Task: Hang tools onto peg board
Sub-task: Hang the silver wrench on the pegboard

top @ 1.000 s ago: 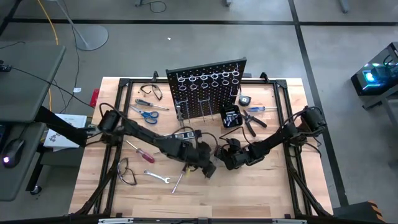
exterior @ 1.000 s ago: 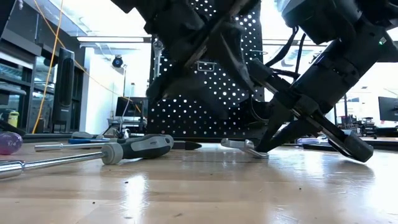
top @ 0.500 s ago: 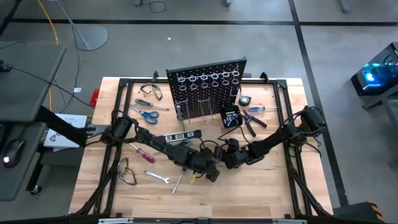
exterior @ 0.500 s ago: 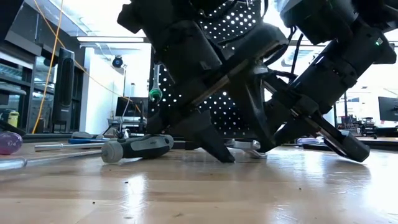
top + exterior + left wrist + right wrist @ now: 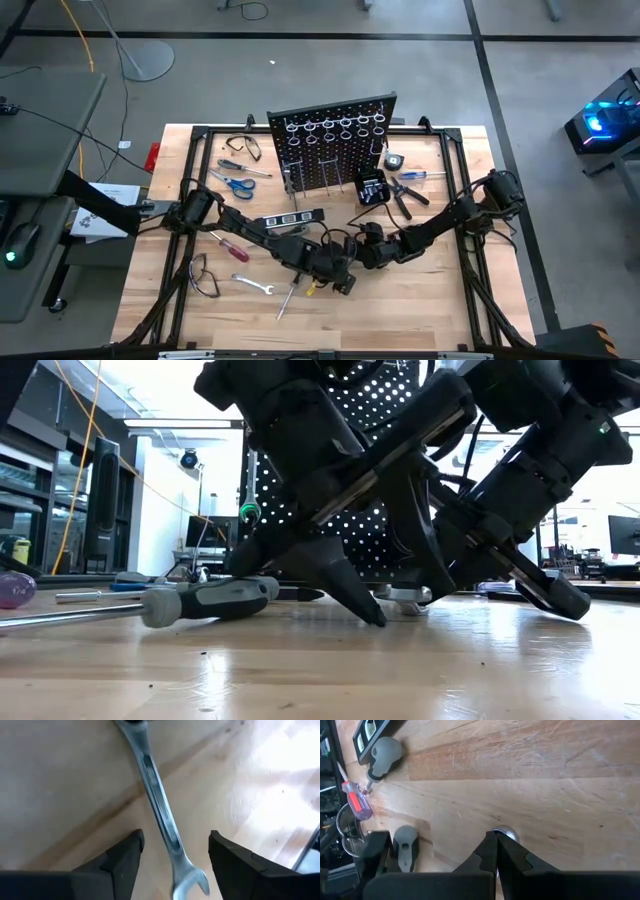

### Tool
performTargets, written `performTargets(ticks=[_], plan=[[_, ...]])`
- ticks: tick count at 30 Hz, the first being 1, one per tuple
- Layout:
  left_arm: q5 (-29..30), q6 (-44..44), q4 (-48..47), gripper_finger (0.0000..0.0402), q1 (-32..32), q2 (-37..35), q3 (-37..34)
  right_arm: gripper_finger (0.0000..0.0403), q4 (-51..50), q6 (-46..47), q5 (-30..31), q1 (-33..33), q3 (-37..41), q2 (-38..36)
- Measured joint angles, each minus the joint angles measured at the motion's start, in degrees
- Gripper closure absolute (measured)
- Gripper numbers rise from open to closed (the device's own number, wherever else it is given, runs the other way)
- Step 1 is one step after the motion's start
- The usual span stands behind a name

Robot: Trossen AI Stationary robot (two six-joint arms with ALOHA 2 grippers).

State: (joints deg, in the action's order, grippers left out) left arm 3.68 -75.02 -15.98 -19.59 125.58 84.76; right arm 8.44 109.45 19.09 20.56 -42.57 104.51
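Left gripper point(image 5: 171, 851) low over the wood table point(image 5: 420, 300), fingers spread either side of a silver wrench point(image 5: 159, 815) — only its wrist view shows that. Right gripper point(image 5: 496, 851) pressed together, tips on the wrench's end. Peg board point(image 5: 335, 140) upright at the far edge — concrete floor beyond.

A silver wrench point(image 5: 161, 815) lies flat on the pale wooden counter point(image 5: 60, 780), running lengthwise away from the camera with its open-ended jaw nearest the lens. The left claw point(image 5: 172, 862) hangs over it with its two dark fingers point(image 5: 125, 862) spread apart, one on each side of the wrench's shaft. Neither finger touches the metal.
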Motion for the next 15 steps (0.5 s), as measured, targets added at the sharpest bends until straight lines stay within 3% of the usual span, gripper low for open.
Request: performTargets(ticks=[8,15], plan=[[4.03,2.60,-2.78,0.0226,-0.99,0.05,0.10,0.0403,3.12,7.12,0.74,-1.51,-0.13,0.07],[8.22,6.08,-5.17,0.0245,-1.21,0.11,-0.01,0.0403,5.53,7.56,0.85,-2.29,-0.11,0.07]])
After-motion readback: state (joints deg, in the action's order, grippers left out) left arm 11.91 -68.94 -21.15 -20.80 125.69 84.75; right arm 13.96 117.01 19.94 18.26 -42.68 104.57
